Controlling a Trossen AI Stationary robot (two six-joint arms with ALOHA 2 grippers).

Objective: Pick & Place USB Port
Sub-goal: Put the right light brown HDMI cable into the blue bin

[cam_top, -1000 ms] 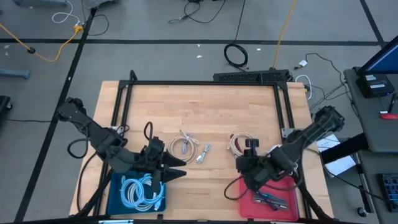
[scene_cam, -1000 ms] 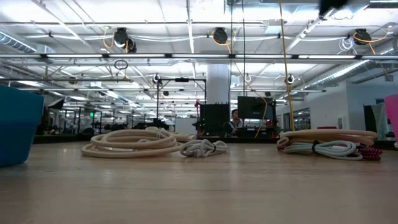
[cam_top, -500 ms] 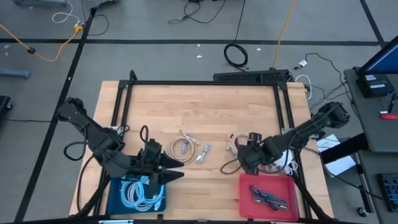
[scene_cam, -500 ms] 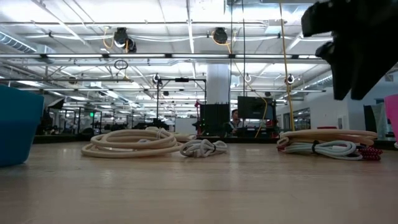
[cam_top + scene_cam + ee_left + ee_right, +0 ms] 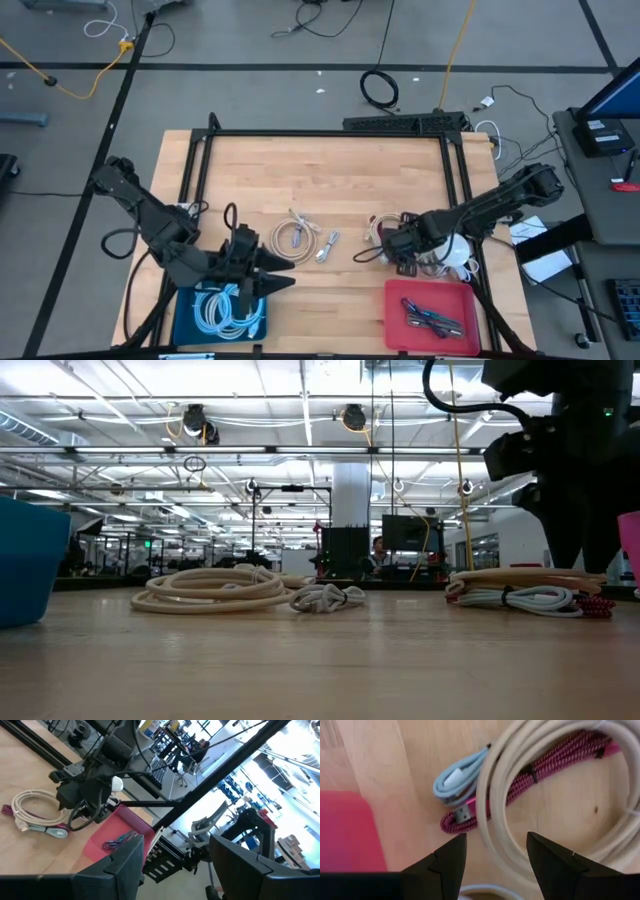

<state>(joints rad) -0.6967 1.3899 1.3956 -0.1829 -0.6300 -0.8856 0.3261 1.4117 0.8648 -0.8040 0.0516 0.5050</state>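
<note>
Right wrist view: my right gripper (image 5: 496, 851) jaws part open, nothing between them, hovering just above the cable pile.
Under the jaws: cream cable coil (image 5: 530, 785) lies over a pink braided cable (image 5: 560, 755); its USB plug (image 5: 461, 813) sticks out lower left of centre, beside a light-blue cable (image 5: 457, 775).
High view, right gripper (image 5: 392, 244): right of centre, over the same pile (image 5: 383, 231), just above the red bin (image 5: 432, 312) at lower right.
Left gripper (image 5: 285, 281): lower left, at the edge of the blue bin (image 5: 187, 318) holding blue cables (image 5: 228, 305); jaws parted, looks empty, waiting.
Other cables: white bundle (image 5: 298, 236) mid-table, well apart from both grippers.
Step, my guess: lining up on the cream cable coil for the red bin.
Risk 1: closing here catches the pink cable too, since the cream coil overlaps it.
Risk 2: lifting the coil drags the tangled pink and blue cables along.
Risk 3: coil lies flat on wood; fingertips may slip off.
</note>
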